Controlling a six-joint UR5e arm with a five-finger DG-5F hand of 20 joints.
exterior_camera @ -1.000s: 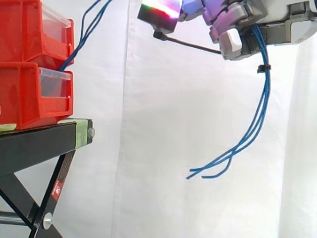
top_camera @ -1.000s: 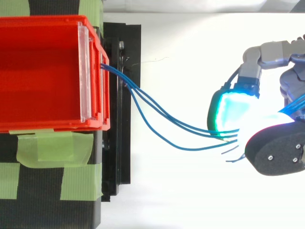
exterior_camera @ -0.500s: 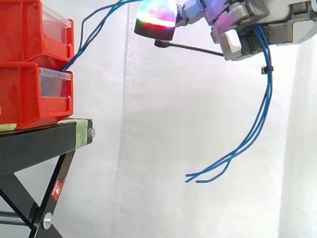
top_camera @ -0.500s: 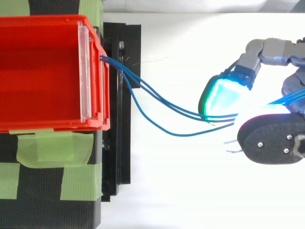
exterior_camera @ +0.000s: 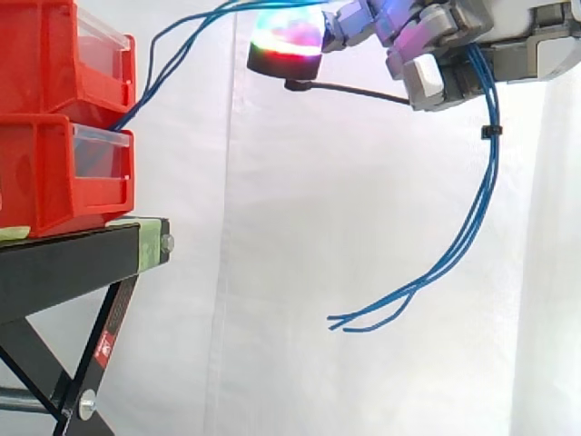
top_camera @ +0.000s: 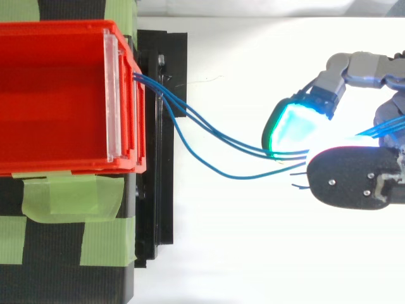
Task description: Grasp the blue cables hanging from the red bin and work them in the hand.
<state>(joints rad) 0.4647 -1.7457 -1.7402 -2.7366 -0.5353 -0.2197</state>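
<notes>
High at the right of the side view, the hand (exterior_camera: 436,45) is holding its curled fingers round the blue cables (top_camera: 221,137), which are running slack from the red bin (top_camera: 57,166) and dangling below the grip. They are likely light, limp and slippery, so pinching the bundle near its black tie (exterior_camera: 490,132) seems best. Compared with a second ago, the thumb is reaching farther across them, and the loose ends are hanging nearer the bin.

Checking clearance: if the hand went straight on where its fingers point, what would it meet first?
Likely the upper red plastic bin, its clear front facing the hand; only thin blue cables span the gap.
</notes>
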